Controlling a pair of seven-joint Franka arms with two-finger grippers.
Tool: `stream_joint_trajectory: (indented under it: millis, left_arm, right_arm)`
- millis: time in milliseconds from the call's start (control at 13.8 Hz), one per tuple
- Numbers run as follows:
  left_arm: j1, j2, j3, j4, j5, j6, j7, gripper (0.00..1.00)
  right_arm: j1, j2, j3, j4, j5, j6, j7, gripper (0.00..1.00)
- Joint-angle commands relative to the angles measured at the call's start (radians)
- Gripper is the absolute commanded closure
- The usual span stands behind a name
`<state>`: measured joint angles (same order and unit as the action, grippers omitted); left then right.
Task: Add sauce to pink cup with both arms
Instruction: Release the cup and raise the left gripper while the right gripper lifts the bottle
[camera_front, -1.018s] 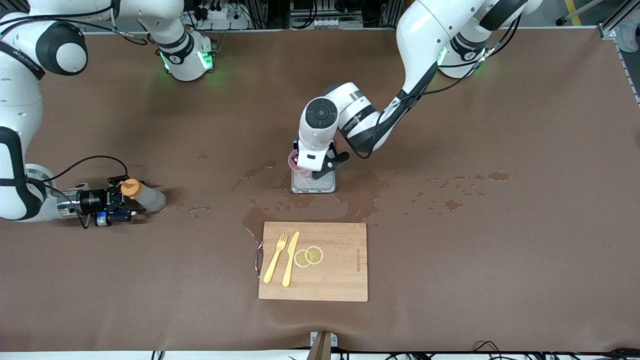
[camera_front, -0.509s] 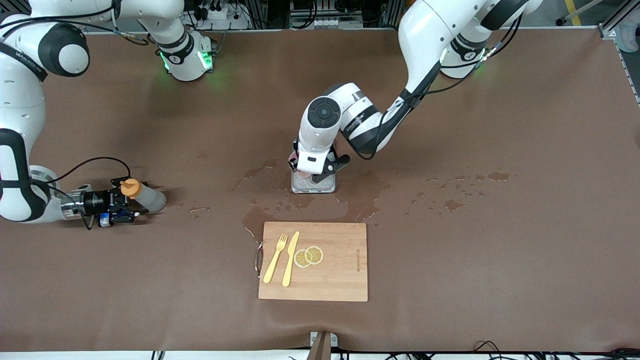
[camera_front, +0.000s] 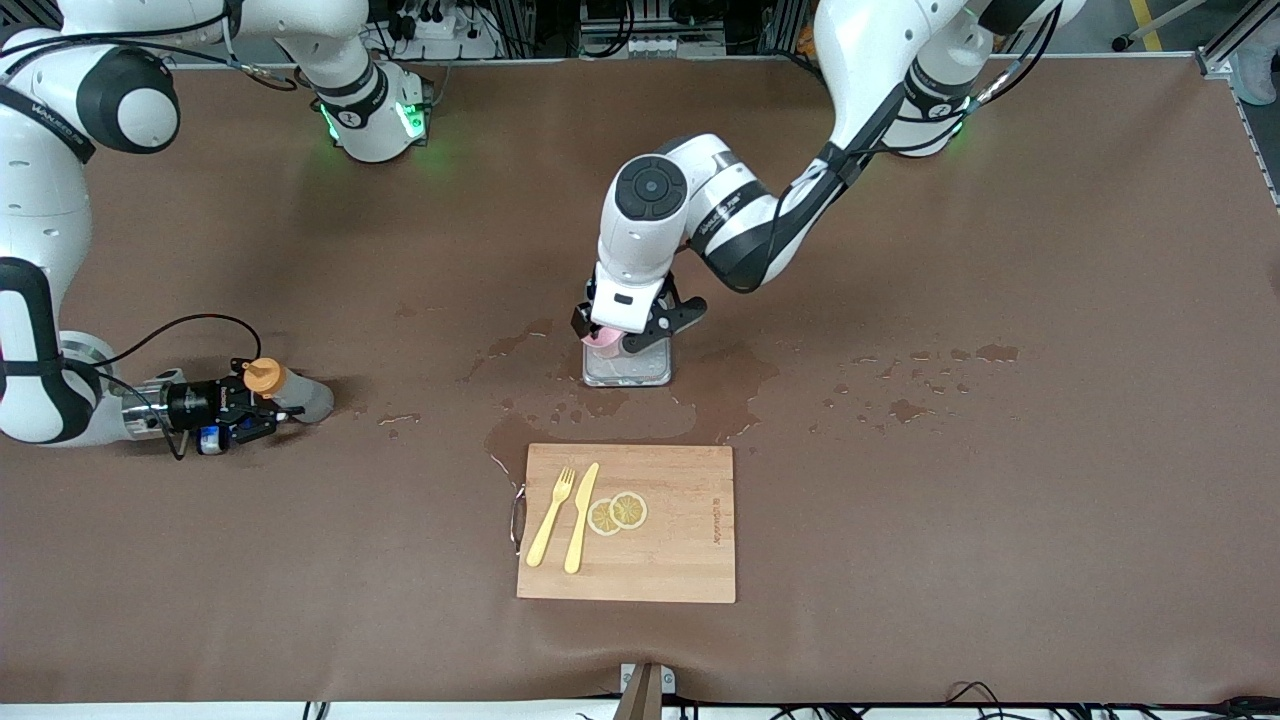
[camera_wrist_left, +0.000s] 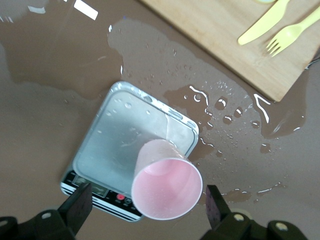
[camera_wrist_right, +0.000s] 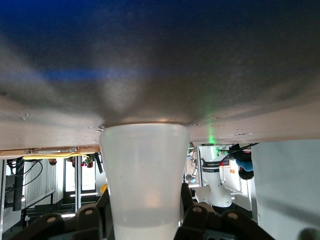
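The pink cup (camera_front: 603, 340) (camera_wrist_left: 167, 187) stands on one corner of a grey scale (camera_front: 630, 372) (camera_wrist_left: 115, 145) at the middle of the table. My left gripper (camera_front: 632, 322) (camera_wrist_left: 147, 207) hangs open just above it, with one finger on each side of the rim and clear of it. At the right arm's end, the sauce (camera_front: 295, 395) (camera_wrist_right: 145, 175), a translucent bottle with an orange cap (camera_front: 262, 376), rests its base on the table. My right gripper (camera_front: 250, 405) (camera_wrist_right: 145, 225) reaches in level and is shut on the bottle's sides.
Water puddles and drops (camera_front: 720, 390) spread around the scale. A wooden board (camera_front: 680, 540) with a yellow fork (camera_front: 550, 515), a knife and lemon slices (camera_front: 618, 512) lies nearer the front camera than the scale.
My left gripper let go of the pink cup, opened wide and rose a little. My right gripper closed its fingers onto the sauce bottle.
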<state>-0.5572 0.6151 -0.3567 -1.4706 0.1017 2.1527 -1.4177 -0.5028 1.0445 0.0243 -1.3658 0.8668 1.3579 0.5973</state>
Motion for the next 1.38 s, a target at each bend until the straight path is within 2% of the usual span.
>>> stream_joint_trajectory:
  millis: [0,291,654,945,1090,1308]
  left_arm:
    - [0.072,-0.095,-0.005,-0.037,0.021,-0.069,0.095,0.00]
    - [0.183,-0.204,-0.010,-0.148,0.015,-0.077,0.270,0.00]
    - [0.391,-0.357,-0.013,-0.296,-0.014,-0.083,0.543,0.00]
    - [0.535,-0.428,-0.016,-0.307,-0.106,-0.125,0.726,0.00]
    - [0.565,-0.457,-0.015,-0.307,-0.106,-0.186,0.805,0.00]
    - [0.628,-0.486,-0.016,-0.307,-0.106,-0.211,0.937,0.00]
  right_arm:
    - [0.006,0.008,0.000,0.014,0.018,-0.006,0.033,0.62]
    - [0.030,-0.024,0.000,0.022,0.014,-0.008,0.111,0.60]
    - [0.075,-0.083,-0.001,0.033,-0.009,-0.008,0.219,0.59]
    - [0.128,-0.127,-0.001,0.034,-0.009,-0.006,0.317,0.56]
    - [0.156,-0.139,-0.004,0.036,-0.017,-0.006,0.363,0.56]
    - [0.197,-0.175,-0.006,0.037,-0.049,-0.003,0.410,0.56]
